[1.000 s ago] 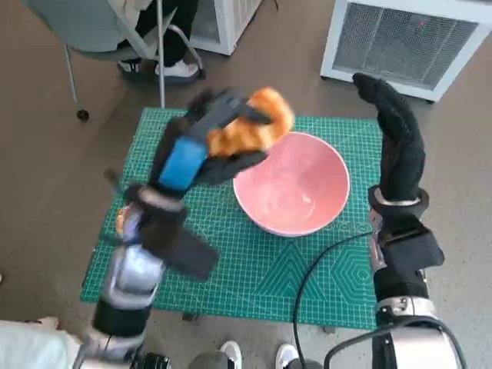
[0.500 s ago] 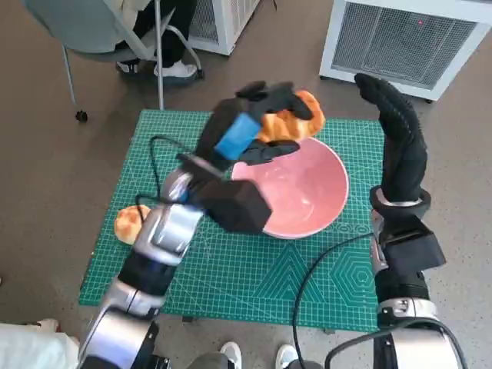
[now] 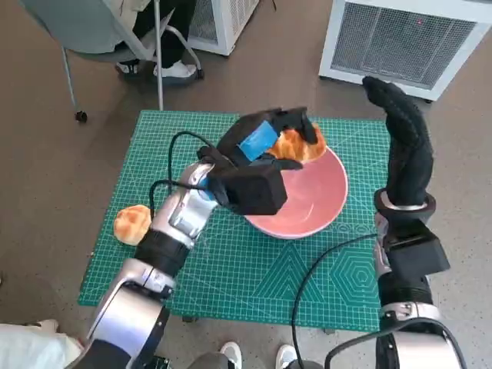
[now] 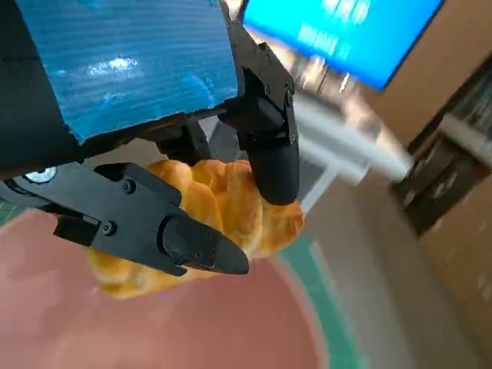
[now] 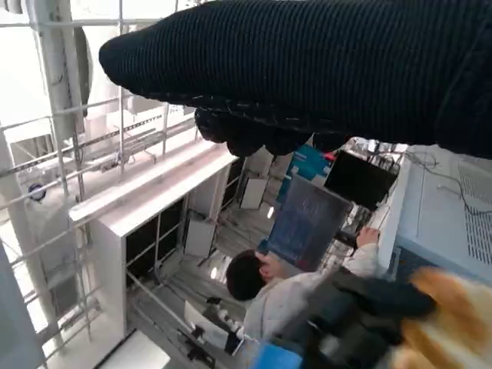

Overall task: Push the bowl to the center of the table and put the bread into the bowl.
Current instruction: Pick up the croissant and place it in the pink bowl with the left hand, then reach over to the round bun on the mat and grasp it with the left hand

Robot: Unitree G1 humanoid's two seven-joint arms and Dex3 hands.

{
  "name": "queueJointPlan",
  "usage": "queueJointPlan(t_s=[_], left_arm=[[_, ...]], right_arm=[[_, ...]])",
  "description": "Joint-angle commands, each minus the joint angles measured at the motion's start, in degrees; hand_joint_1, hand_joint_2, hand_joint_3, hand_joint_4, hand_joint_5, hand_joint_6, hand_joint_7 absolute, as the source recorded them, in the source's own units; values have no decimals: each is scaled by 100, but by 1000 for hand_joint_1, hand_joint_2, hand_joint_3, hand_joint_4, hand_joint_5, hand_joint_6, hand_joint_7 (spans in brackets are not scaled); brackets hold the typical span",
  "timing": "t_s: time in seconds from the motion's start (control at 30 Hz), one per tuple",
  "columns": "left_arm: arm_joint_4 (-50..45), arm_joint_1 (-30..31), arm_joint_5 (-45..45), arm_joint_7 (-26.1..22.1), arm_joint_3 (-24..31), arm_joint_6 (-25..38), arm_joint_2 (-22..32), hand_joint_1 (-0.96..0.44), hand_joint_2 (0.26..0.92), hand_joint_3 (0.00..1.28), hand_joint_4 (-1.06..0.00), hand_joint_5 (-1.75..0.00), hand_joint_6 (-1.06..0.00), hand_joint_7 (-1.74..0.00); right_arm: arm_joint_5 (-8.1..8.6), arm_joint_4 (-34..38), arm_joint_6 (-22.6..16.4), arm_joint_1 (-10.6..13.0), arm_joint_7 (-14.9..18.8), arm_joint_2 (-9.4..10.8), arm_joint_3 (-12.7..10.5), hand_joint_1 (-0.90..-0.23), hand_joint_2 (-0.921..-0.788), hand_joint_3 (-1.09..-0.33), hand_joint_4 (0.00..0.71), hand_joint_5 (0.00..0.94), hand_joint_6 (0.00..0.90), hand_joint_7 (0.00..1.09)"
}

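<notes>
One bread [image 3: 296, 144] is gripped by the left hand [image 3: 265, 142] over the far rim of the bowl [image 3: 315, 201]. Right hand [image 3: 403, 146] stands raised at the table's [image 3: 254, 273] right edge, fingers straight, holding nothing.

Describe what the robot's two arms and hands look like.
The left hand is black with blue tape across its back, on a silver and black forearm trailing a thin black cable. The right hand wears a black knitted glove, above a black wrist block and a looping black cable.

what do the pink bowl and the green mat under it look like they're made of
Bowl: probably glazed ceramic or hard plastic; smooth pink surface with soft highlights. Mat: looks like a matte rubbery or vinyl cutting mat, with a printed white grid and lying flat.
</notes>
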Motion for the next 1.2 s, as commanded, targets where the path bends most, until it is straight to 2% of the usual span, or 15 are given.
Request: queueJointPlan(t_s=[0.03,0.2,0.3,0.43,0.6,0.83,1.03,1.2], left_arm=[[267,-254,-167,-794,-92,-91,88,-251,914,113,-184,-342,-120,-656],[76,-235,-247,-1419,-97,-52,273,-384,920,83,-64,-87,-23,-476],[-164,-113,-254,-1469,-54,-71,350,-458,921,89,-4,-9,-1,-389],[-1129,308,-471,-1672,183,-149,771,-478,921,95,0,-2,-11,-319],[-2128,717,-746,-1978,472,-57,1251,-468,921,88,1,1,-25,-288],[-3732,1507,-1227,-2331,1124,215,2090,-395,921,61,1,1,-124,-155],[-4955,2262,-1485,-2431,1750,588,2699,-304,910,38,-31,-13,-192,-140],[-5262,2872,-1521,-2379,2217,645,3137,-281,901,24,-64,-21,-225,-147]], right_arm=[[-113,11,41,116,-122,-35,-26,-559,-921,-838,339,0,210,272],[-153,48,50,102,-172,-34,-31,-557,-921,-839,338,0,209,273],[-146,68,56,89,-172,-28,-21,-557,-921,-839,338,0,208,275],[-140,44,57,91,-146,8,15,-559,-921,-838,339,1,208,276],[-130,6,48,122,-132,15,33,-563,-921,-837,341,1,207,277],[-38,1,23,155,-50,-8,44,-569,-921,-835,341,1,207,277],[-8,34,17,145,-24,-10,45,-572,-921,-835,342,1,207,277],[10,82,24,110,2,-4,43,-567,-921,-836,342,1,207,277]])
